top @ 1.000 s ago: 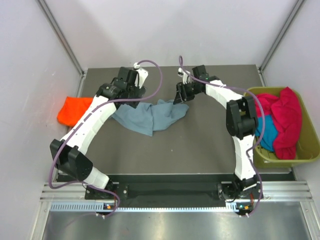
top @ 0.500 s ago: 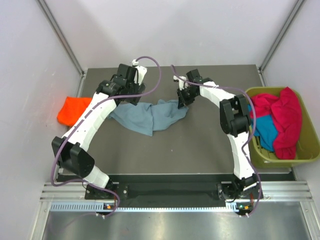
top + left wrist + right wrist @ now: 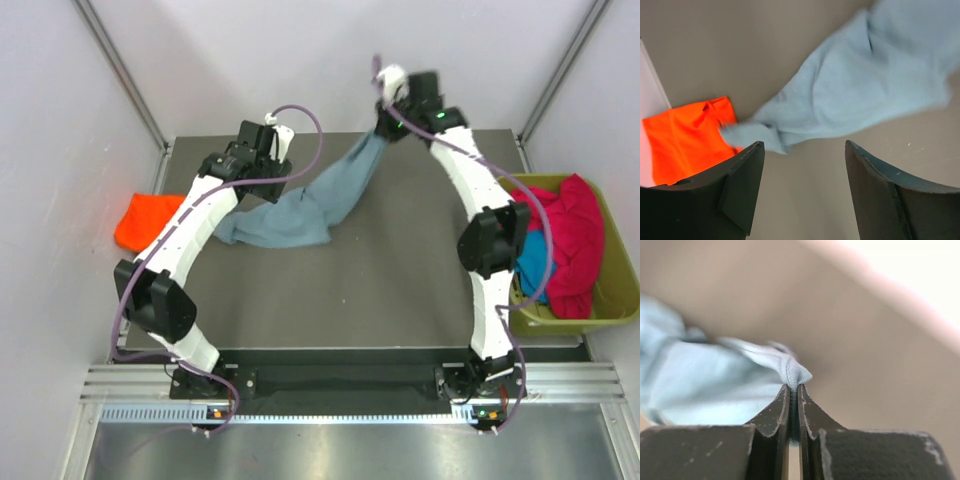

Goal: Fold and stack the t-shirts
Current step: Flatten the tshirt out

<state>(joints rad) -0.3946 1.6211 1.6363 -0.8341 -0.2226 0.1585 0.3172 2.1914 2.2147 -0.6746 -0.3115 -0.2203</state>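
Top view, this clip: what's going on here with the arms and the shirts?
The right gripper is shut on an edge of the grey-blue t-shirt and holds it up near the far side of the table, with the cloth stretched down to the surface. The left gripper is open above the shirt's other end, gripping nothing. The orange-red t-shirt lies at the table's left edge. The crimson-pink t-shirt and the teal t-shirt sit in the olive bin.

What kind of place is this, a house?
Probably a robot lab, not a house: two robot arms bolted to a dark table, plain white walls close around, and a green bin of shirts.
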